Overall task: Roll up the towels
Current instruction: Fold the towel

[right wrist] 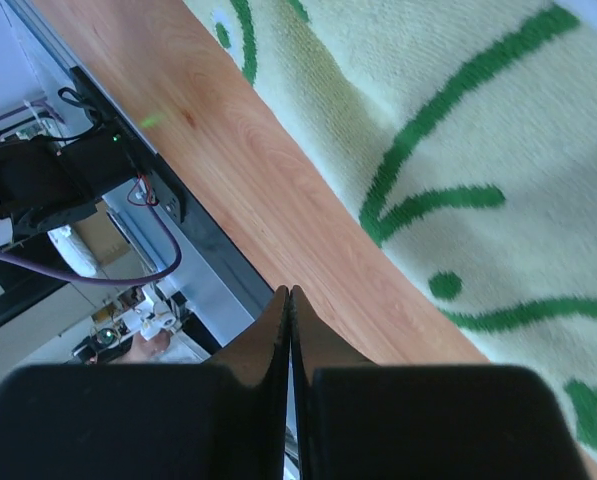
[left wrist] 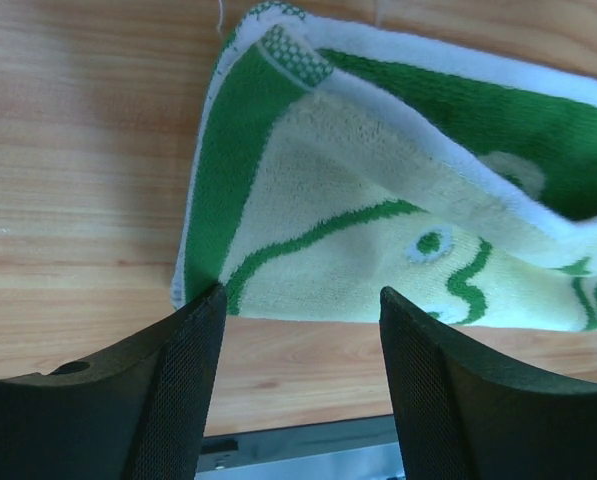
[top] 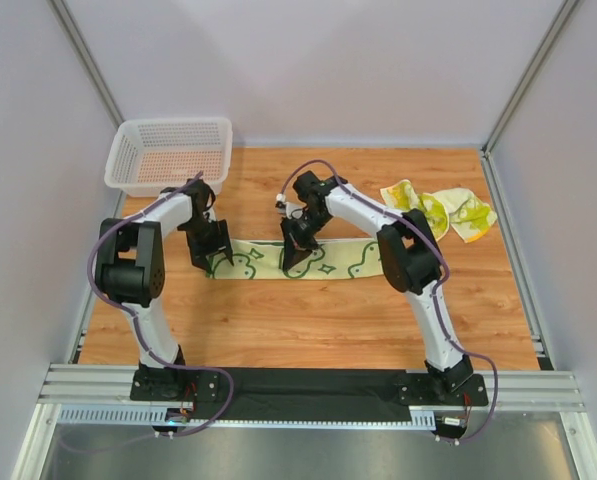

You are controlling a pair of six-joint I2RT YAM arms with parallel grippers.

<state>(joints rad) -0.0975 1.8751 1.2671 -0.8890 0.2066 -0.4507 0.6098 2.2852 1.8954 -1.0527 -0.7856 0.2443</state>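
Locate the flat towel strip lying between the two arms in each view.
Top external: the flat towel strip, centre of frame, spanning both arms.
Left wrist: its end, upper right.
Right wrist: it fills the right side.
Shared landmark: the wooden table bordering it.

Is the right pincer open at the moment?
No, the right wrist view shows the right pincer with its two fingers pressed flat together, no gap between them.

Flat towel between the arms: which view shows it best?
Top external: the flat towel shows along nearly its whole length. Left wrist gives only one end; right wrist only a patch by one edge.
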